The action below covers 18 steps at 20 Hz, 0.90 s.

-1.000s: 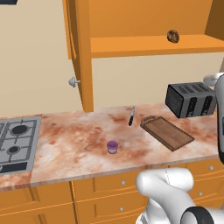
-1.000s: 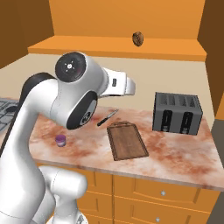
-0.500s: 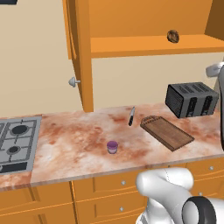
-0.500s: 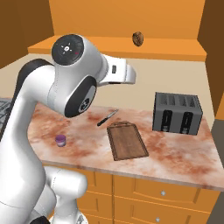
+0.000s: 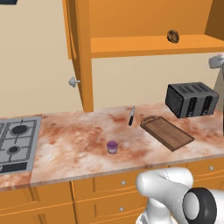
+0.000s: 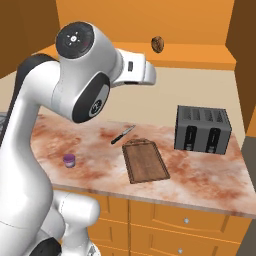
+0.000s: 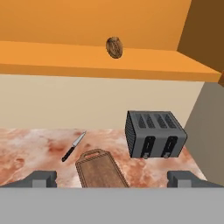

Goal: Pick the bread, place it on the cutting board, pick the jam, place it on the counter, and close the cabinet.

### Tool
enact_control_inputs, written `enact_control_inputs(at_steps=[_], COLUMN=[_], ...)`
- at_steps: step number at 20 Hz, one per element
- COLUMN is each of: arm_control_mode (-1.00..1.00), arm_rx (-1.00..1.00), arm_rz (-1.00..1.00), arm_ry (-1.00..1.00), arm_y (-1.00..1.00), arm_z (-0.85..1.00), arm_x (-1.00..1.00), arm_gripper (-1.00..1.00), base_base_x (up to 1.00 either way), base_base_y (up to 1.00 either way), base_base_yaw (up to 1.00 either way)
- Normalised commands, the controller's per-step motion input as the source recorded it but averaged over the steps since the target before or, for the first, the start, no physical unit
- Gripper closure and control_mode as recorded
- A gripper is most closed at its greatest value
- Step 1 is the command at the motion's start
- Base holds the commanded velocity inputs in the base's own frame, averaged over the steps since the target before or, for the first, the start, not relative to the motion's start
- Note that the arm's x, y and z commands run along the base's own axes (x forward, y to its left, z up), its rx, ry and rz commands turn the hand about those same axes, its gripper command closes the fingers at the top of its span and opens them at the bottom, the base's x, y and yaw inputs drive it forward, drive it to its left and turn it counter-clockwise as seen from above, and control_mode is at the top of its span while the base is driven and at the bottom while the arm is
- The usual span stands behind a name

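With its jaws spread wide and empty, the gripper (image 7: pixel 111 179) is held level with the open cabinet (image 5: pixel 144 46), apparently for a reach at the bread (image 7: pixel 114 47) on its shelf, while the cutting board (image 6: pixel 145 160) lies bare on the counter (image 6: pixel 210 177) below.

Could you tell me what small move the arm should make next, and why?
Probably advance the open gripper up toward the bread. The bread sits on the cabinet shelf, the cutting board is bare, and nothing is between the fingers.
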Motion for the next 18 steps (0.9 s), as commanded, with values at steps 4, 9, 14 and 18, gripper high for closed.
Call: enact_control_inputs(at_steps=[4,9,14,18], arm_control_mode=[-1.00,-1.00,-1.00,-1.00], arm_rx=[0.00,0.00,0.00,0.00], arm_rz=[0.00,0.00,0.00,0.00], arm_ry=[-0.03,-0.01,0.00,0.00], arm_y=[0.00,0.00,0.00,0.00], arm_z=[0.21,0.18,0.14,0.02], arm_x=[0.01,0.04,0.10,0.24], arm_gripper=[-1.00,-1.00,-1.00,-1.00], base_base_x=[0.00,0.00,0.00,0.00], base_base_y=[0.00,0.00,0.00,0.00], base_base_yaw=[0.00,0.00,0.00,0.00])
